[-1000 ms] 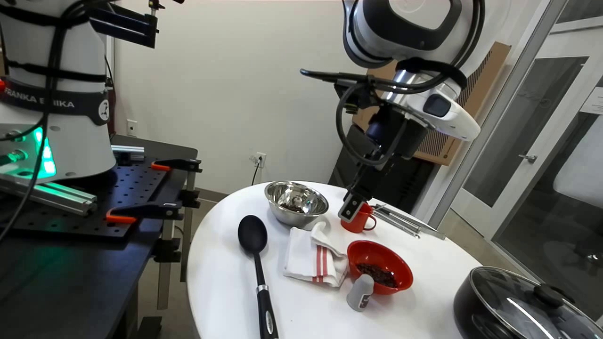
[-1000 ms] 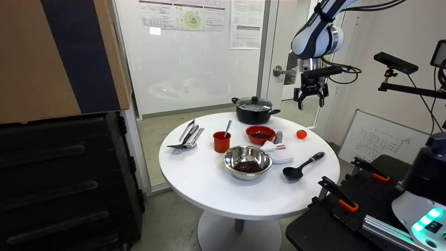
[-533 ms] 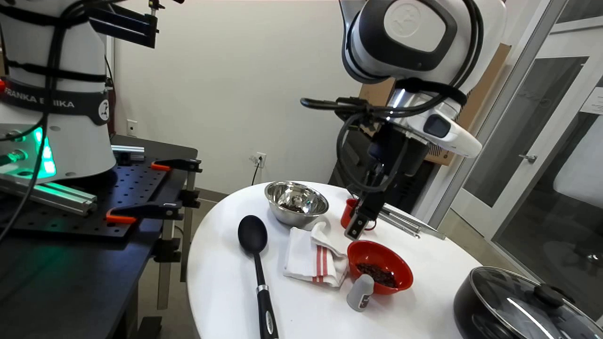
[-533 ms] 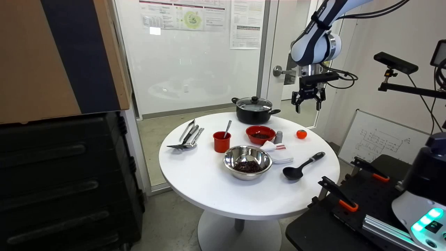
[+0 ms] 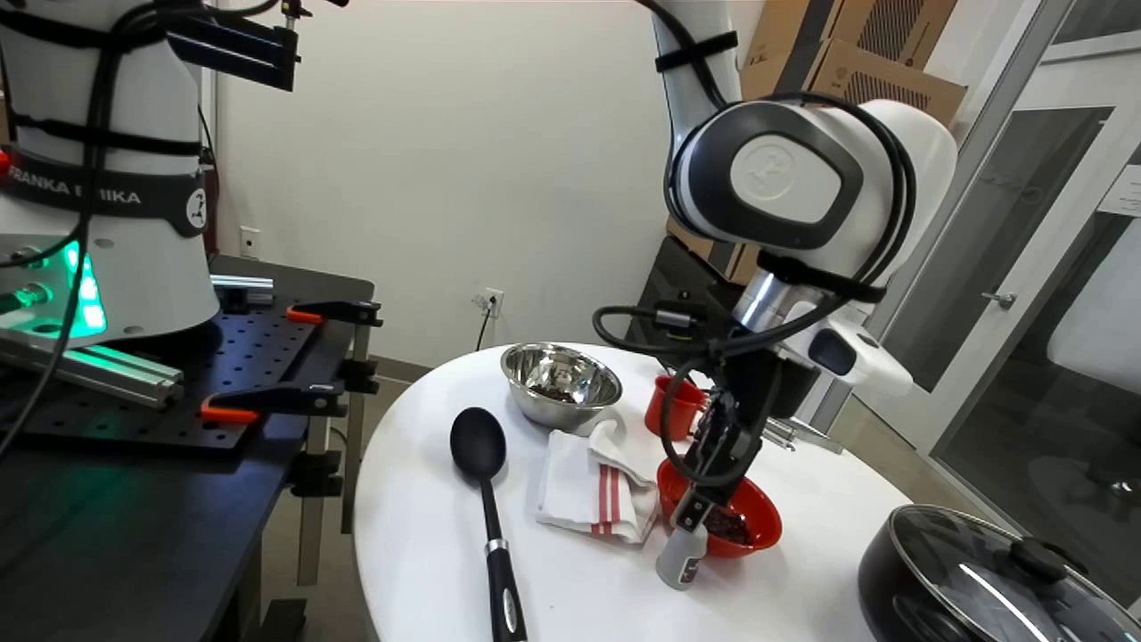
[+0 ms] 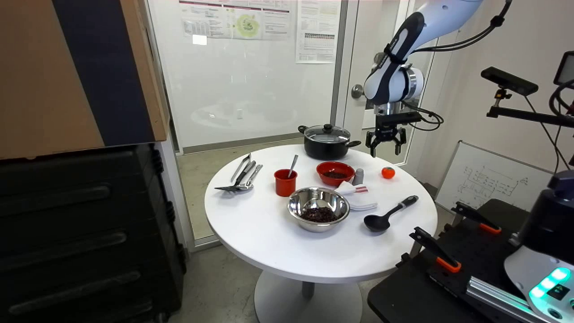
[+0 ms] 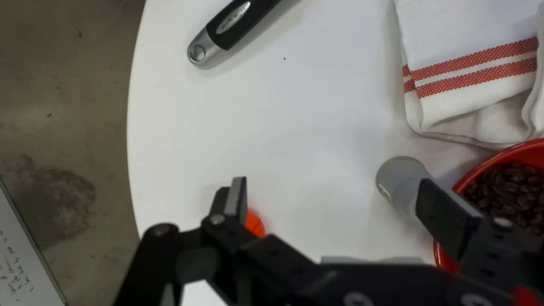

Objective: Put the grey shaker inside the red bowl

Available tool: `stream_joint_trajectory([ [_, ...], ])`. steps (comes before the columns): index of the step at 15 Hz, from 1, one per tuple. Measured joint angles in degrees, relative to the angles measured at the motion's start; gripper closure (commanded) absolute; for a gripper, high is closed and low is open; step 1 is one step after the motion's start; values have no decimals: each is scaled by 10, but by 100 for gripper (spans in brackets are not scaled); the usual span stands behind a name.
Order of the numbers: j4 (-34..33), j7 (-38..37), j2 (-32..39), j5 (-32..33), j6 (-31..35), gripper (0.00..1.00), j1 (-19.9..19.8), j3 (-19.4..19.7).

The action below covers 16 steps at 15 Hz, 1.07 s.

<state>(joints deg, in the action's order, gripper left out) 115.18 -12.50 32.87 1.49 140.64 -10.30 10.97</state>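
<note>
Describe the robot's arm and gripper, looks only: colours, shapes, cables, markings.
The arm is rounded and white, with dark grey trim around a pale disc, a silvery collar lower down, and black cables tied by black straps. Its white base carries a dark band lettered FRANKA and glowing green lights. The gripper is black, with two angular fingers.

Pale wall (image 5: 446, 178), round white table (image 6: 260, 233), grey floor (image 6: 219, 282), scribbled whiteboard (image 6: 491, 181), stacked cardboard boxes (image 5: 878, 76)

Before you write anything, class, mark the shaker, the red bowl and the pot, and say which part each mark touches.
Shaker (image 7: 399, 185), wrist view, on its grey body.
Red bowl (image 6: 332, 182), in an exterior view, on its outer wall.
Pot (image 6: 326, 150), in an exterior view, on its black side.
</note>
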Motion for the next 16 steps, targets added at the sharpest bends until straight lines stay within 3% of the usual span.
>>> stream_joint_trajectory([
  [3, -32, 0, 36, -2, 0, 0, 3, -3],
  [16, -36, 0, 52, -10, 3, 0, 3, -14],
])
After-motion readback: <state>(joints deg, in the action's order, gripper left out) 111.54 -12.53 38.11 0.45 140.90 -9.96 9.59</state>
